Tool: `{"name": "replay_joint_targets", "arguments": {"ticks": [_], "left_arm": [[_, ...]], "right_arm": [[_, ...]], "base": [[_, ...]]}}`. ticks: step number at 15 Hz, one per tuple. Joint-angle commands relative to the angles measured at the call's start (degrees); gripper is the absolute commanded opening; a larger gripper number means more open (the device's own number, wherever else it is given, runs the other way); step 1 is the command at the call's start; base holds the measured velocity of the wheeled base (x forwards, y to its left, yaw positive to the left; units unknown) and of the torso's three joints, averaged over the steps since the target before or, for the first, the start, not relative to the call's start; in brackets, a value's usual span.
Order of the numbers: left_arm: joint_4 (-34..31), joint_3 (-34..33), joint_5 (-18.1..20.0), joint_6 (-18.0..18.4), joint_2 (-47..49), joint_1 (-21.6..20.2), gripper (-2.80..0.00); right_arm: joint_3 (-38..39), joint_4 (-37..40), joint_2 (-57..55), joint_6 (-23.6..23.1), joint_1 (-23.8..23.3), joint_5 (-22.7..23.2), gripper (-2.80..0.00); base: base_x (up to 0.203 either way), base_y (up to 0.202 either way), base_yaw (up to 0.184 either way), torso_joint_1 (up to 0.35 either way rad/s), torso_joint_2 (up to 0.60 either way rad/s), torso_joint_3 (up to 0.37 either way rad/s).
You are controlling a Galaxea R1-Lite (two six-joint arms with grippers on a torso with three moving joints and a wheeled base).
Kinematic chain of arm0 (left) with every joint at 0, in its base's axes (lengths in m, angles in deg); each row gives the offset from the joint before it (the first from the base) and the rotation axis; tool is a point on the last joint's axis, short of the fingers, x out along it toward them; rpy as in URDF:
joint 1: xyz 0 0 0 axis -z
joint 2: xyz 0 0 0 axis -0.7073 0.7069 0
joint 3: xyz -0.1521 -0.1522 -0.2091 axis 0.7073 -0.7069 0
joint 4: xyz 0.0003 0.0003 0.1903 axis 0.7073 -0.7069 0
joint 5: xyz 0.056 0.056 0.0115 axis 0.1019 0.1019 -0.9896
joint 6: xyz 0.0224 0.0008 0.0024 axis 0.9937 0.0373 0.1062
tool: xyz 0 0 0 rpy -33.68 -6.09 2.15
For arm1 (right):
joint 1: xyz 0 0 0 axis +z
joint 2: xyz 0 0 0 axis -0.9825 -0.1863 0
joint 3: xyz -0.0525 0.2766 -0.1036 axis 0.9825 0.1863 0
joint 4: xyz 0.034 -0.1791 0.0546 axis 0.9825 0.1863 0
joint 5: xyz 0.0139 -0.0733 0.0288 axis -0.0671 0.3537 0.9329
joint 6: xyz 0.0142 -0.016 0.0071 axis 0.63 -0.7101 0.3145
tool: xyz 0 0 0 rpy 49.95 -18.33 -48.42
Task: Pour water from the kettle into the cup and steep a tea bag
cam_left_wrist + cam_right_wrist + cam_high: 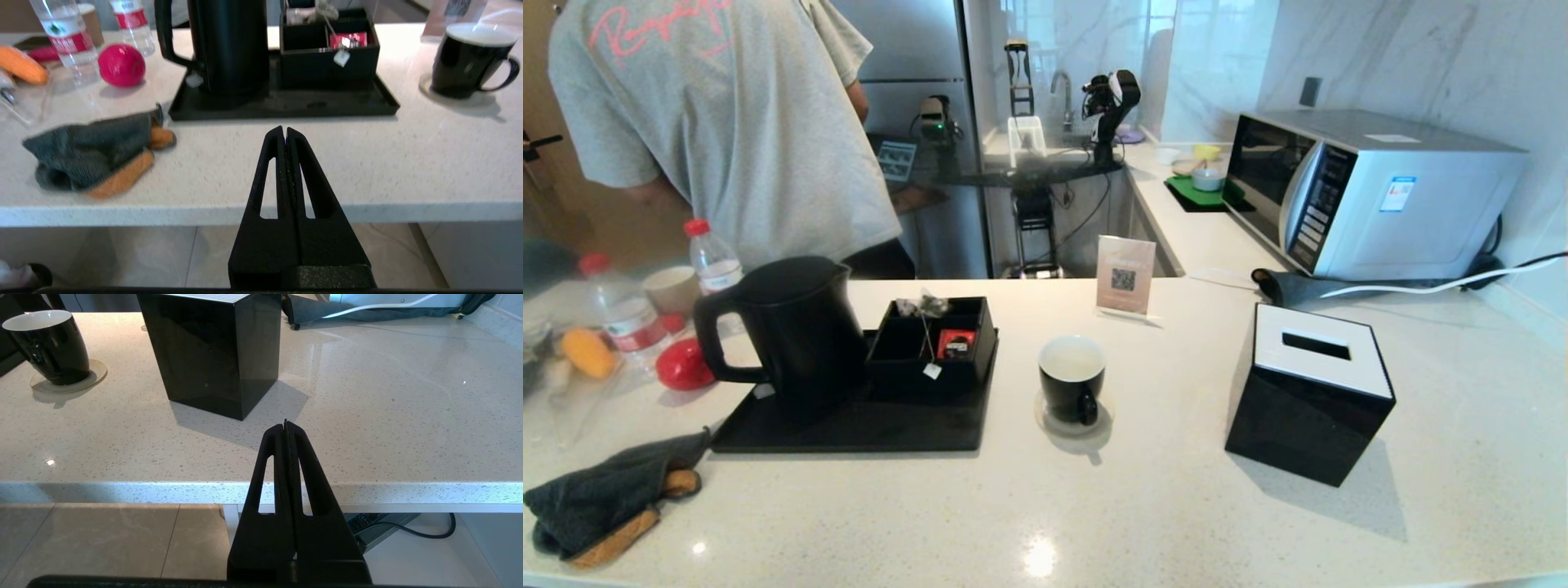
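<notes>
The matte black kettle (pixel 796 327) (pixel 231 45) stands upright on a black tray (pixel 849 420) at the left, handle pointing left. Beside it a black organizer box (pixel 935 339) holds the tea bag (pixel 929 307) (pixel 314 12), its string and small tag (pixel 932 371) (pixel 341 57) hanging over the front. The black cup (pixel 1072 380) (pixel 466 61) (pixel 49 345) sits on a coaster mid-counter, white inside showing. My left gripper (pixel 284 130) is shut and empty, low at the counter's front edge before the tray. My right gripper (pixel 285 425) is shut and empty, at the front edge near the tissue box.
A black cube tissue box (pixel 1311 392) (pixel 212 351) stands right of the cup. A dark cloth with orange parts (pixel 605 498) lies front left. Bottles (pixel 715 261), a red ball (pixel 684 363), a paper cup and a person crowd the far left. A microwave (pixel 1372 192) sits at the back right.
</notes>
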Motion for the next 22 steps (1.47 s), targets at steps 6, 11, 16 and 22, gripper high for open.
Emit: {"name": "replay_joint_targets", "arguments": {"ticks": [6,11,16,22], "left_arm": [[4.2,14.6,-2.2,-0.9,23.0,0.2,-2.8],[19.0,20.2,-9.2,-1.2,43.6,0.0,-2.8],[24.9,19.2,-14.2,-1.8,59.7,-4.1,-2.8],[55.2,11.6,-14.5,0.2,84.9,-8.9,0.0]], "right_arm": [[0.0,0.0,-0.1,0.0,0.0,0.0,-2.8],[0.0,0.0,-0.1,0.0,0.0,0.0,-2.8],[0.0,0.0,-0.1,0.0,0.0,0.0,-2.8],[0.0,0.0,-0.1,0.0,0.0,0.0,-2.8]], "base": [[0.0,0.0,0.0,0.0,0.0,0.0],[0.0,0.0,0.0,0.0,0.0,0.0],[0.0,0.0,0.0,0.0,0.0,0.0],[0.0,0.0,0.0,0.0,0.0,0.0]]}}
